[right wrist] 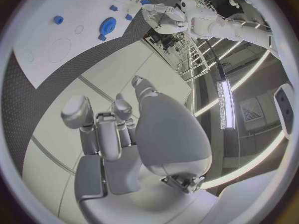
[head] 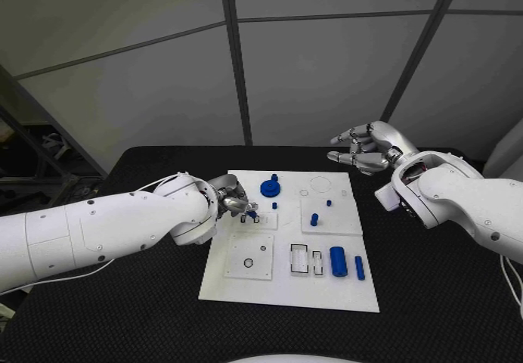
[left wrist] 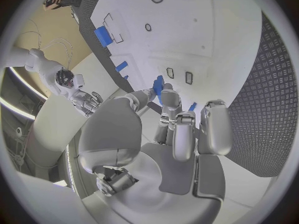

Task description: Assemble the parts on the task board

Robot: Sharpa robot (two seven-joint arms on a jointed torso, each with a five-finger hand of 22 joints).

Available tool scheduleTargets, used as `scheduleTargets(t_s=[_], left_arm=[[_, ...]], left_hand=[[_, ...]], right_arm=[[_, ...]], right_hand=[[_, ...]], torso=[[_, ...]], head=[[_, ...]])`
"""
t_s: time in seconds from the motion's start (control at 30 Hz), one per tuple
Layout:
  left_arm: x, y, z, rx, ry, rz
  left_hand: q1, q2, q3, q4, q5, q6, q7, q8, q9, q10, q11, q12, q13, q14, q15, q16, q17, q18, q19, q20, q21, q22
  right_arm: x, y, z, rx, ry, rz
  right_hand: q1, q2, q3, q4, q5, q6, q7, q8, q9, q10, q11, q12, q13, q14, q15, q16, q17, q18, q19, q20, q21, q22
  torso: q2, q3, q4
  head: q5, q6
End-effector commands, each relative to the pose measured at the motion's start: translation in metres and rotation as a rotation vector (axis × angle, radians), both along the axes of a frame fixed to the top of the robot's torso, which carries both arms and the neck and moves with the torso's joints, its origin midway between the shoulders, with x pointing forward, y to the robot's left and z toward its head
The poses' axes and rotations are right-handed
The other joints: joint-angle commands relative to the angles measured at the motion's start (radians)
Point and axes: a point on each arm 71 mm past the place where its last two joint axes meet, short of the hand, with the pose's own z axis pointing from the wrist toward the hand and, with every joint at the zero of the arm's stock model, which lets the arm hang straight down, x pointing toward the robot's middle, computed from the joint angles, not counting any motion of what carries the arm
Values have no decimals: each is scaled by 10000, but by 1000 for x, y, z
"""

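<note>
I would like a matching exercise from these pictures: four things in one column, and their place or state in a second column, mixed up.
Things:
1. left robot hand
2. right robot hand
3. blue gear
4. blue cylinder

Place or state:
A. lies at the board's near right part
B. raised beyond the board's far edge, holding nothing
C. pinches a small blue piece over the board
D. sits at the board's far part

Pairs: 1-C, 2-B, 3-D, 4-A

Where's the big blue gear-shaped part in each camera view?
Head view: the gear-shaped part sits at the task board's far end, beyond the left robot hand.
Left wrist view: not in it.
Right wrist view: near the board's edge.
Shared landmark: the white task board.
</note>
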Motion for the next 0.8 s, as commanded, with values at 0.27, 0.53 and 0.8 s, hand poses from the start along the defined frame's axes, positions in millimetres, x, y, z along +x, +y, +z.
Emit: scheduleTargets(t_s=[0.27, 0.53, 0.8], left_arm=[[-7, -10, 8, -350, -2910, -233], [-8, -12, -3, 101, -2735, -298], [-5, -10, -11, 492, -2664, -246]], left_hand=[[2, -270, 1869, -1585, 234, 107, -58, 94, -54, 425, -230, -38, -31, 1040, -107, 24, 2630, -130, 240, -47, 257, 763], [-30, -412, 1925, -1531, 720, 156, -80, 150, -73, 543, -256, 16, 16, 1040, -135, 24, 2630, -174, 358, -80, 404, 932], [-26, -432, 1927, -1531, 767, 165, -87, 162, -75, 576, -262, 67, 70, 1040, -141, 24, 2630, -194, 405, -85, 470, 1005]], right_arm=[[1, -1, 1, -90, -147, 37], [1, -1, 1, -130, -184, 48], [1, -1, 1, -176, -229, 56]], right_hand=[[-135, 1, -17, 60, 44, 67, 17, 47, -15, 22, -29, -18, 5, 647, -59, -53, 1119, 196, -51, -38, -58, 0], [-135, 1, -17, 60, 44, 67, 17, 47, -15, 22, -29, -18, 5, 647, -59, -53, 1119, 196, -51, -38, -58, 0], [-135, 1, -17, 60, 44, 67, 17, 47, -15, 22, -29, -18, 5, 647, -59, -53, 1119, 196, -51, -38, -58, 0]], torso=[[-7, 24, 5], [-1, 13, 20], [0, 29, 16]], head=[[-60, 0], [-117, -46], [-133, -96]])
